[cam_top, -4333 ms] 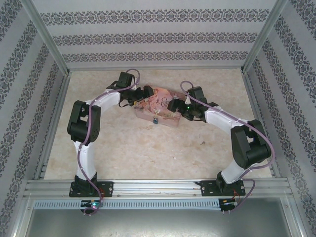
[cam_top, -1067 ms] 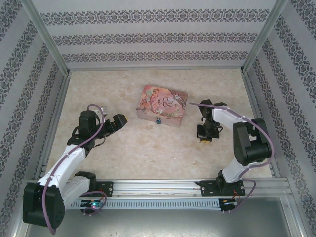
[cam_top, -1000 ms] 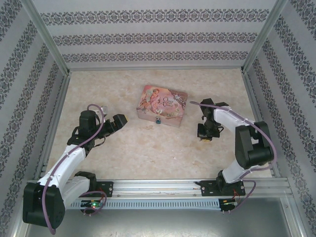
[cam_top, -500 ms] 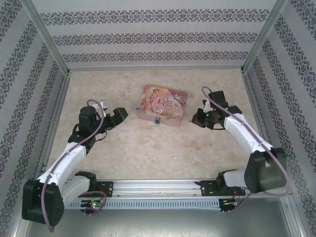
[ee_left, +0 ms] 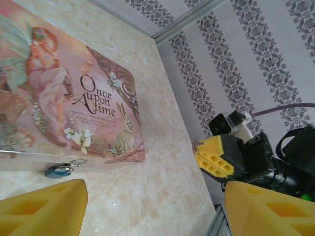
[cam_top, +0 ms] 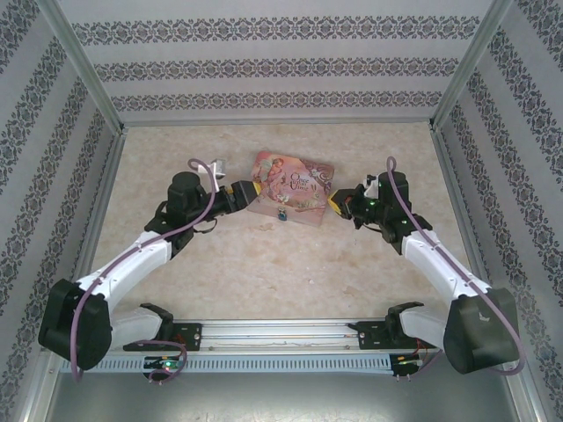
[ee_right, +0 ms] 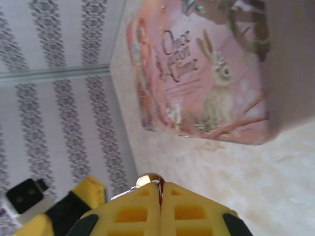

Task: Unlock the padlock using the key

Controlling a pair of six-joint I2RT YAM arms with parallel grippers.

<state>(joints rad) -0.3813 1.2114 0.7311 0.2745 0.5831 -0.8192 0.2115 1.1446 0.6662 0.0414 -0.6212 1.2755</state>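
Note:
The blue padlock [cam_top: 281, 214] hangs at the near side of the pink tin [cam_top: 290, 187]; in the left wrist view the padlock [ee_left: 58, 171] sits under the tin's front edge. My right gripper [cam_top: 337, 204] hovers just right of the tin, shut on the key [ee_right: 147, 180], whose silver head sticks out between the yellow fingers [ee_right: 197, 209]. From the left wrist the key [ee_left: 195, 144] shows as a speck at the right gripper's tip. My left gripper [cam_top: 244, 191] is at the tin's left edge, open, with nothing between its fingers [ee_left: 44, 209].
The tin [ee_left: 64, 98] lies flat on the beige tabletop [cam_top: 264, 264]. Patterned walls and aluminium rails [cam_top: 97, 220] enclose the table. Small white flecks [ee_left: 114, 204] lie on the surface near the tin.
Both arms have swung in toward the tin: the left from the near left up to its left edge, the right from the right side to its right edge, still holding the key.

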